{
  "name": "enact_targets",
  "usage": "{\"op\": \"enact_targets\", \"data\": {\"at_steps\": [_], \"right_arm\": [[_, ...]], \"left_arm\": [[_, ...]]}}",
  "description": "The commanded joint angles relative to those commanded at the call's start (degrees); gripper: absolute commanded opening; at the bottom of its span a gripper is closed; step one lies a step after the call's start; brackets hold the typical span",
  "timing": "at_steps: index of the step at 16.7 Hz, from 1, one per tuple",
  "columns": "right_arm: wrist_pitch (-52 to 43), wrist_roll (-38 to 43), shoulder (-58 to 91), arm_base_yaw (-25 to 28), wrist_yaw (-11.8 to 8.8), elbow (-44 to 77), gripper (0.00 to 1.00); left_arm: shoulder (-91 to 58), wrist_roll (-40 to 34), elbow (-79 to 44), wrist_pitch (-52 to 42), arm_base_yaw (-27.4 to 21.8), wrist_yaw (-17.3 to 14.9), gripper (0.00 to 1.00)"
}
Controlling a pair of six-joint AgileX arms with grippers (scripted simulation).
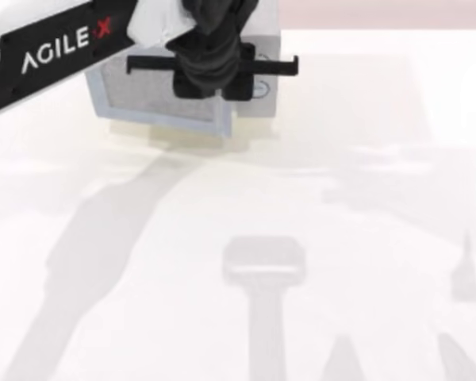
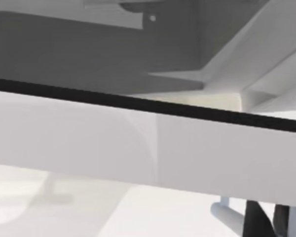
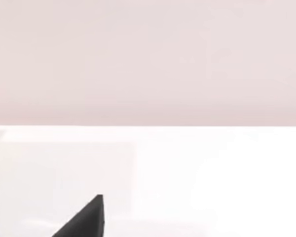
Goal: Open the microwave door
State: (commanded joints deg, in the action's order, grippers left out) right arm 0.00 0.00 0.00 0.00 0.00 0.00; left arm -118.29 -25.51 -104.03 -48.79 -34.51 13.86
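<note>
Our left end effector sits directly over the microwave front, at the microwave door. We cannot tell its opening or whether it holds the handle. The door appears slightly ajar; most of the swing remains. The right arm is parked out of the top view.

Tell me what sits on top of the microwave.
The left arm's end effector hangs over the microwave, above the top edge of the microwave door. It covers most of the oven's top, so anything lying there is hidden.
</note>
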Motion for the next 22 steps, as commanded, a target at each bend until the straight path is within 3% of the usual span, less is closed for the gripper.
{"op": "enact_targets", "data": {"at_steps": [6, 22], "right_arm": [[0.0, 0.0, 0.0, 0.0, 0.0, 0.0, 1.0], [0.0, 0.0, 0.0, 0.0, 0.0, 0.0, 1.0]], "left_arm": [[4.83, 5.41, 6.93, 3.34, 1.0, -2.41, 0.0], [5.05, 5.56, 7.09, 3.53, 1.02, -2.48, 0.0]]}}
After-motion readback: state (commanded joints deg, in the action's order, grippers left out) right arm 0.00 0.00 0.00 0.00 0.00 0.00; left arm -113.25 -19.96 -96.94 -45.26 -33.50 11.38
